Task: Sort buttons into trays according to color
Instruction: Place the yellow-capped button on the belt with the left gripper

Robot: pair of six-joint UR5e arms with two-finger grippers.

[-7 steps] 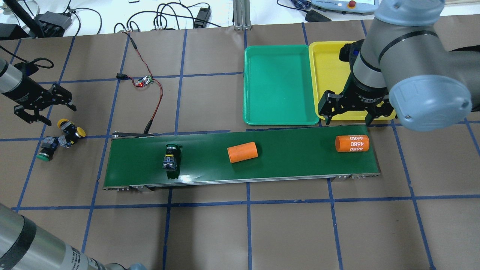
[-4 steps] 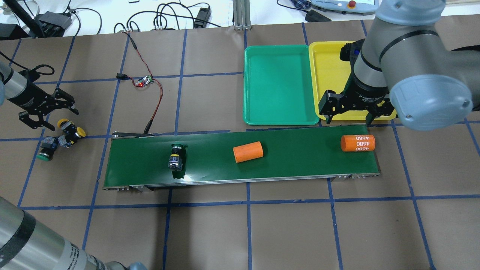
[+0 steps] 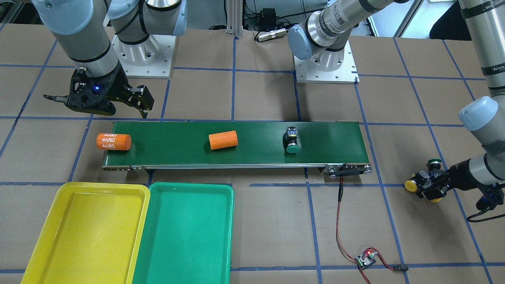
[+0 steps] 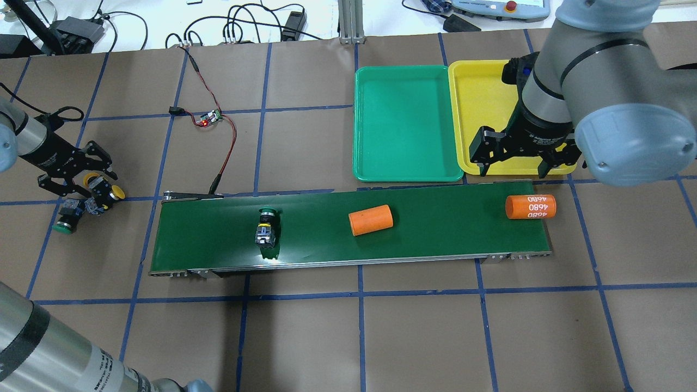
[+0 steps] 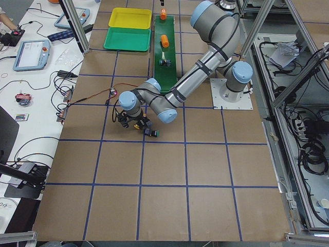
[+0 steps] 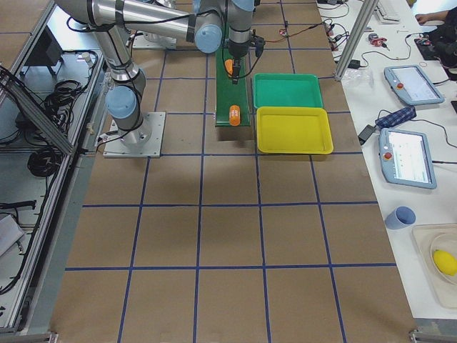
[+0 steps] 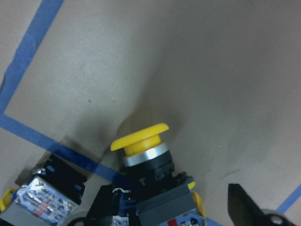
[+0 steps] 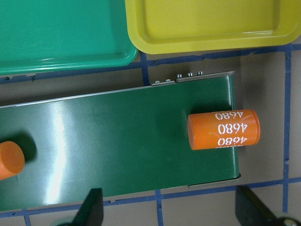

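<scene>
Lying sideways on the table beyond the belt [image 4: 435,234], a yellow button [image 7: 141,136] shows a mushroom cap, silver collar and black-grey body, clustered with two more buttons [image 4: 64,226]. The left gripper [image 4: 81,182] straddles it, jaws spread, not clamped. A green button [image 4: 267,228] lies on the belt. The right gripper [image 4: 512,171] hangs wide open beside the yellow tray [image 4: 479,109].

On the conveyor belt [image 4: 435,231] lay a plain orange cylinder [image 4: 371,220] mid-length and a "4680" cylinder [image 4: 530,207] overhanging one end.
</scene>
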